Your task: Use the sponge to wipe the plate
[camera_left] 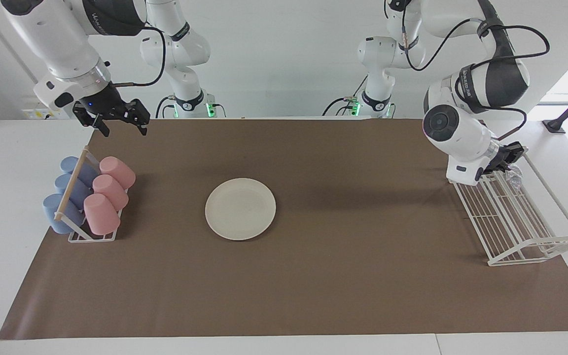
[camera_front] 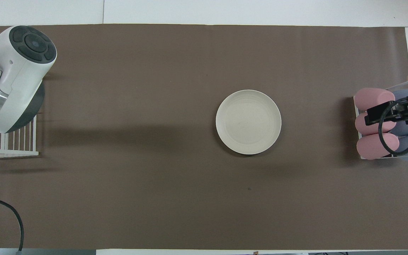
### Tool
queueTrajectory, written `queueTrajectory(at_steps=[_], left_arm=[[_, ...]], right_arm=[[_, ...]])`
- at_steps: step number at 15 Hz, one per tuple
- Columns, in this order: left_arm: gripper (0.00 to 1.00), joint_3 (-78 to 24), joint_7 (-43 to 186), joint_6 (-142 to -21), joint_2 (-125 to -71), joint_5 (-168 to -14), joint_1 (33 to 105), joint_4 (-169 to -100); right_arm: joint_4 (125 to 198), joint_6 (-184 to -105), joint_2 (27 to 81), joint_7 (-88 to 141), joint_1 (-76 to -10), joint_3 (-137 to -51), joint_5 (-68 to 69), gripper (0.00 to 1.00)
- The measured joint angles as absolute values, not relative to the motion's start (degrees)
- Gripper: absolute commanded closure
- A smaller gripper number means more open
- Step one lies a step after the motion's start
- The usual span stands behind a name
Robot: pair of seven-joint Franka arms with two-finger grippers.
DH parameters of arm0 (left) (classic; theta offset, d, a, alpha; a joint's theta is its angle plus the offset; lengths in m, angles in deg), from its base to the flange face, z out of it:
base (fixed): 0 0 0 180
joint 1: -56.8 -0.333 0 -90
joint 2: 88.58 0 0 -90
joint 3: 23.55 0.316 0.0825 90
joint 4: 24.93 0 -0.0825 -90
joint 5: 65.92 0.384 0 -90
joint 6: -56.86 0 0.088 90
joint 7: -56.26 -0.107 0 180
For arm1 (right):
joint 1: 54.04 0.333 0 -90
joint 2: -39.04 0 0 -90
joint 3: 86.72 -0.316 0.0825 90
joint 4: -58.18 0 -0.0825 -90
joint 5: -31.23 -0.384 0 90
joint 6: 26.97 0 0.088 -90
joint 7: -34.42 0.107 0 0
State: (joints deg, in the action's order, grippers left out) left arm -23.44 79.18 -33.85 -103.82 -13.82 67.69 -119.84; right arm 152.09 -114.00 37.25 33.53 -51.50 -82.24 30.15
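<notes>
Your left gripper (camera_left: 510, 161) is over the middle of the white wire rack (camera_left: 515, 212), at the left arm's end of the table, and its fingertips are pinched together on the sponge (camera_left: 514, 172), a small glittery wad that hangs just at the rack's upper rail; whether the wad touches the wire you cannot tell. From overhead the left arm's wrist covers the gripper and the sponge, so only the facing view shows them. Your right gripper (camera_left: 121, 121) hangs in the air with its two fingers spread wide and nothing between them, over the brown mat (camera_left: 313, 296) close to the cup holder (camera_left: 91, 236) with its pink cups (camera_left: 108, 194) and blue cups (camera_left: 62, 197). The plate (camera_left: 240, 208) lies flat and bare on the mat around the middle of the table, well apart from both grippers and a little toward the right arm's end
</notes>
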Motion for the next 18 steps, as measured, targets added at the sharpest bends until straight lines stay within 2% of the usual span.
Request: queueTrajectory(at_steps=[4,10,11,12,13,14,15,18], left_arm=[[1.0,-23.6,86.3,-34.3,-108.0,-12.7,67.6,-119.8],[1.0,-23.7,86.8,-35.9,-108.1,-12.7,67.6,-119.6],[0.87,-23.7,86.8,-36.1,-108.1,-12.7,67.6,-119.6],[0.43,-23.7,86.8,-36.3,-108.1,-12.7,67.6,-119.6],[0.32,-23.6,86.8,-36.6,-108.1,-12.7,67.6,-119.6],[0.09,-23.6,86.9,-36.7,-108.1,-12.7,67.6,-119.6],[0.0,-23.5,86.9,-36.8,-108.1,-12.7,67.5,-119.6],[0.0,-23.4,86.9,-37.2,-108.1,-12.7,67.3,-119.6]], right_arm=[[151.9,-114.1,37.3,33.6,-51.4,-82.1,30.1,0.0],[151.8,-114.2,37.3,33.8,-51.5,-82.1,30.2,0.0],[151.8,-114.3,37.3,33.8,-51.4,-82.1,30.2,0.0],[151.7,-114.4,37.3,33.8,-51.4,-82.2,30.2,0.0],[151.6,-114.5,37.3,34.0,-51.4,-82.4,30.2,0.0],[151.5,-114.6,37.3,34.3,-51.4,-82.5,30.2,0.0],[151.4,-114.6,37.3,34.4,-51.3,-82.6,30.2,0.0],[151.4,-114.6,37.3,34.4,-51.3,-82.7,30.2,0.0]])
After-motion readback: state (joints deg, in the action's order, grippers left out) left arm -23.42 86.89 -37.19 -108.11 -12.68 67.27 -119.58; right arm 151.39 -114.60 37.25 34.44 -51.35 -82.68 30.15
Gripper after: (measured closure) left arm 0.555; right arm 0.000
